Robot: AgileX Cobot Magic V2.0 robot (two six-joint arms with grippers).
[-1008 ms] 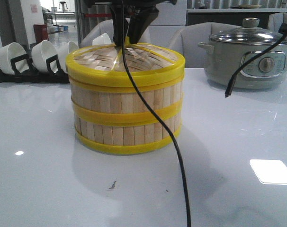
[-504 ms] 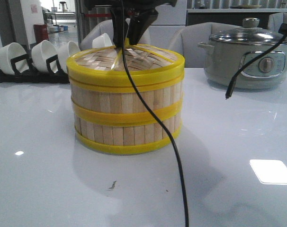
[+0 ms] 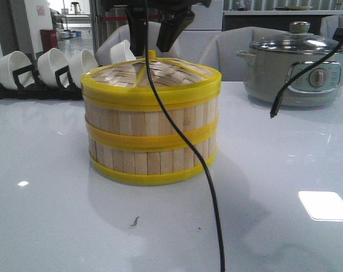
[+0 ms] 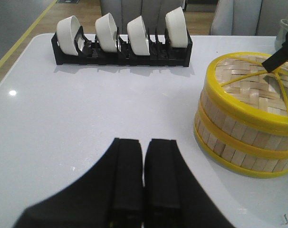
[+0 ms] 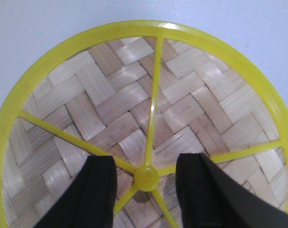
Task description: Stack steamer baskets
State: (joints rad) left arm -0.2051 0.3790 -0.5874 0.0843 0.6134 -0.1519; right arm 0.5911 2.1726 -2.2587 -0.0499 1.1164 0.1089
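Two steamer baskets stand stacked in the middle of the table, the upper basket (image 3: 151, 116) on the lower basket (image 3: 151, 160). The woven lid (image 3: 160, 73) with a yellow rim sits flat on top. My right gripper (image 3: 153, 39) is open just above the lid, one finger on each side of the yellow knob (image 5: 147, 176); it holds nothing (image 5: 146, 161). My left gripper (image 4: 144, 142) is shut and empty over bare table, apart from the stack (image 4: 244, 128), which lies to its right.
A black rack of white bowls (image 3: 35, 71) stands at the back left. A grey electric pot (image 3: 299, 68) with a glass lid stands at the back right. A black cable (image 3: 211, 187) hangs in front of the stack, and another cable end (image 3: 276, 105) dangles at the right.
My right gripper's fingers have spread apart and let go of the lid knob. The lid, slightly raised and tilted before, now rests flat on the upper basket.
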